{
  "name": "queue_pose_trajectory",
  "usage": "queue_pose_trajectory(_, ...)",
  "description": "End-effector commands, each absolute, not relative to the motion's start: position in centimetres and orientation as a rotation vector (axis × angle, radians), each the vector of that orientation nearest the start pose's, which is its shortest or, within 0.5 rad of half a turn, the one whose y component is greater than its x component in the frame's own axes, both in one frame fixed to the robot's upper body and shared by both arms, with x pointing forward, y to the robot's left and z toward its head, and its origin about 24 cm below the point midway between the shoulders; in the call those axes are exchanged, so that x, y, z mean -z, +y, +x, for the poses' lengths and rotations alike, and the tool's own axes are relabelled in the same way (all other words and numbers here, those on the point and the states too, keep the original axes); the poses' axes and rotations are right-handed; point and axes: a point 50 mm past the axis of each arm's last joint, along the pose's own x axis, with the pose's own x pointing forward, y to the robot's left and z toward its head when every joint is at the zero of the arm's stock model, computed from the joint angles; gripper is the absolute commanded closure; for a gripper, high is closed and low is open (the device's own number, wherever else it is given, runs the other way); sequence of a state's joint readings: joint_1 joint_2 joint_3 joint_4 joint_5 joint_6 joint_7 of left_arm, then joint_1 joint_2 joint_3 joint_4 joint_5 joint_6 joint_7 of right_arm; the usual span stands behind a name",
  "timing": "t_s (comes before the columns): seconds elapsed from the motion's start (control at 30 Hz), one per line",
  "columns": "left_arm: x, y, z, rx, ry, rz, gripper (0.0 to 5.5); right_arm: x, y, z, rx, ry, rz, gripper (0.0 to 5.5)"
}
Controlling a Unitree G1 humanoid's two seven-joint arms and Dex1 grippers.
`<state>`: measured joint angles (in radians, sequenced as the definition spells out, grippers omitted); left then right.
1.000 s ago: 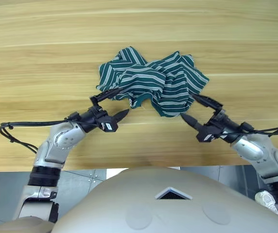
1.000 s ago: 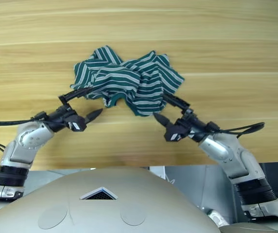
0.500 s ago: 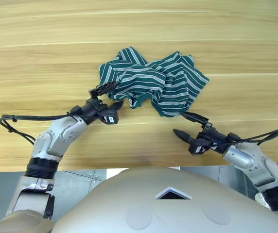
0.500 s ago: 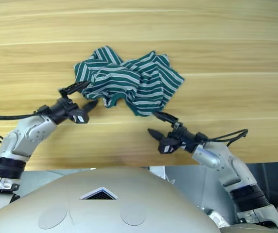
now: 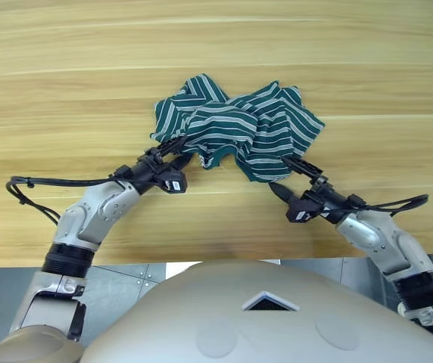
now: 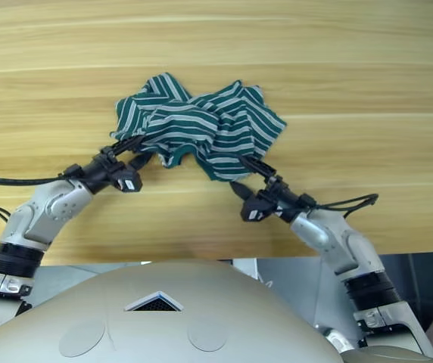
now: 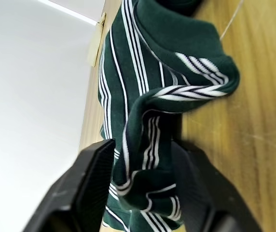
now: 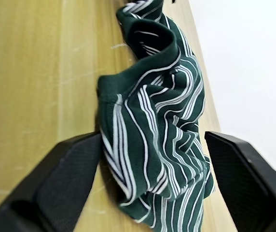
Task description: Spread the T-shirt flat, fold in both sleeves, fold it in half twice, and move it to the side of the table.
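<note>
Left claw point(image 5: 185, 150), seen from the head cameras, sits at the near left edge of the crumpled T-shirt point(image 5: 239, 128), its two dark fingers drawn in on a fold of the striped cloth there. The T-shirt, dark green with white stripes, lies bunched in a heap around the middle of the light wooden surface point(image 5: 65, 91). It is not spread out: ridges and folds run across it, and no sleeve can be told apart. The right claw point(image 5: 275, 174) is at the heap's near right corner, its fingers parted to either side of the cloth's lowest tip. Both arms come in low from the near edge of the surface, one on each side of the heap.

From the left wrist, the left claw point(image 7: 143, 150) has a rolled fold of the T-shirt point(image 7: 147, 48) between its fingers point(image 7: 92, 179). The cloth fills the gap and meets both of them, so the claw is gripping the fold. More of the garment rises beyond it, with bare wood alongside.

From the right wrist, the right claw point(image 8: 152, 140) stands partly open. A wrinkled edge of the T-shirt point(image 8: 162, 96) sits between its fingers point(image 8: 244, 174) and touches the one nearer the wood. Whether it touches the other I cannot tell.
</note>
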<state>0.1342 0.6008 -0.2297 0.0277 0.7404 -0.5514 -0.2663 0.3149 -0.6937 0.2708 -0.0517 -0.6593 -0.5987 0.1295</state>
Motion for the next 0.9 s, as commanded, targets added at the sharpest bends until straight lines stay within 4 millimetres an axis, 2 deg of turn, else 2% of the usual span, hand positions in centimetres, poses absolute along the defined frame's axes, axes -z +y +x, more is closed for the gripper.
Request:
queue_pose_trajectory(0.03, -1.7, 17.3, 19.4, 0.892, -0.157, 1.25, 4.07, 0.8, -19.3, 14.3, -0.932, -0.017, -1.203, 1.64)
queue_pose_trajectory(0.13, -1.7, 17.3, 19.4, 0.893, -0.159, 1.247, 4.69, 0.6, -20.0, 14.5, -0.912, 0.0, -1.227, 1.64)
queue_pose_trajectory(0.3, -1.7, 17.3, 19.4, 0.885, -0.162, 1.247, 5.38, -0.3, -22.1, 14.7, -0.859, 0.041, -1.288, 1.64)
queue_pose_trajectory(0.47, -1.7, 17.2, 19.4, 0.88, -0.168, 1.241, 5.48, -0.3, -21.7, 14.8, -0.865, 0.03, -1.283, 1.64)
queue_pose_trajectory(0.67, -2.2, 17.1, 19.6, 0.858, -0.205, 1.234, 5.5, 0.5, -20.0, 14.2, -0.947, -0.005, -1.231, 2.68)
queue_pose_trajectory(0.87, -2.5, 16.7, 19.8, 0.839, -0.246, 1.224, 5.5, 0.9, -19.9, 14.6, -0.947, -0.013, -1.22, 3.71)
queue_pose_trajectory(0.9, -2.5, 16.7, 19.8, 0.835, -0.249, 1.223, 5.5, 1.0, -19.9, 14.7, -0.943, -0.011, -1.218, 4.01)
